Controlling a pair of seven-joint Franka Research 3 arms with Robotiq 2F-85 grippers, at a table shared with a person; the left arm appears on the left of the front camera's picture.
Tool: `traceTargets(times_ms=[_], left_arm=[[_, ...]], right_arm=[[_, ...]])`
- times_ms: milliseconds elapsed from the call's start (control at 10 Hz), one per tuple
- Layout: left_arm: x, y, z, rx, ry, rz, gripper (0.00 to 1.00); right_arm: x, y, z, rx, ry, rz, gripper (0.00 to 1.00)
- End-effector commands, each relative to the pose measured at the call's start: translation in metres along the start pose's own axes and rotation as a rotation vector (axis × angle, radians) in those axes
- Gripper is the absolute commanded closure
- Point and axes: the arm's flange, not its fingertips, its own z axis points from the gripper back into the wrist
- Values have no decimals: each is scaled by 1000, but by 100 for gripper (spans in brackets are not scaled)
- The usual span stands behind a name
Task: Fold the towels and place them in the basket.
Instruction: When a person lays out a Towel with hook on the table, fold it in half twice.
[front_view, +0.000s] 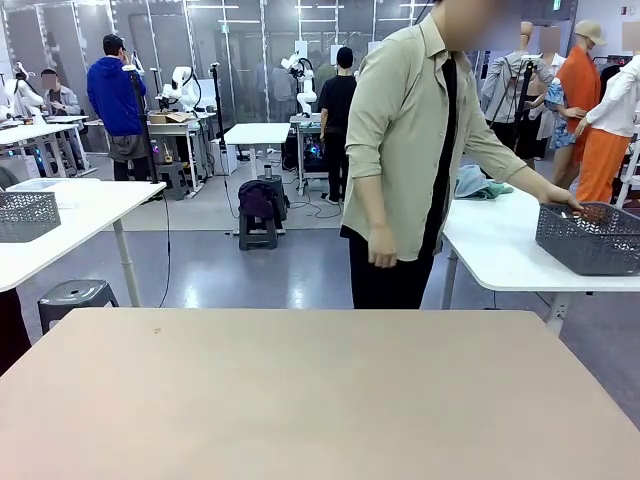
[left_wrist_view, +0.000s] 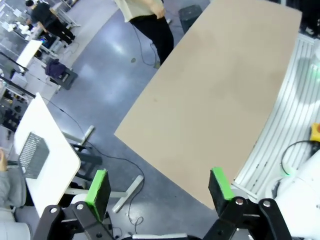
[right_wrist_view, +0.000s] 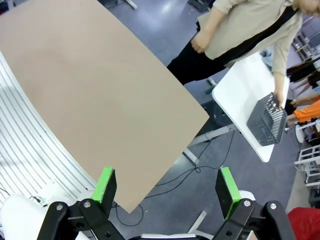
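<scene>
The dark mesh basket (front_view: 590, 238) stands on a white side table (front_view: 500, 245) at the right, beyond the beige work table (front_view: 320, 400). A person in a pale green shirt stands at the far side with a hand (front_view: 562, 203) on the basket's rim. A bundle of blue-grey and green towels (front_view: 480, 185) lies further back on that white table. In the left wrist view my left gripper (left_wrist_view: 159, 186) hangs open high above the beige table's edge. My right gripper (right_wrist_view: 167, 187) is open too, high over the table's corner, with the basket (right_wrist_view: 267, 122) far off.
A paler grey mesh basket (front_view: 25, 215) sits on another white table at the left, and it also appears in the left wrist view (left_wrist_view: 33, 155). A stool (front_view: 75, 297) stands on the floor beyond the beige table. Other people and tables are farther back.
</scene>
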Motion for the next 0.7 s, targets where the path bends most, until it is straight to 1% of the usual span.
traceTargets(times_ms=[0,200,300,400,600], left_arm=[[0,-5,20,40,-21,-6,0],[0,-5,20,40,-21,-6,0],[-1,-1,10,20,-9,1,0],[5,-3,16,-1,-1,-16,0],[25,-10,20,-84,-17,-42,0]], right_arm=[[-4,2,17,-24,-29,-11,0],[-4,2,17,-24,-29,-11,0],[-1,-1,8,-7,-20,8,0],[2,1,13,-1,6,36,0],[11,5,20,-10,40,93,0]])
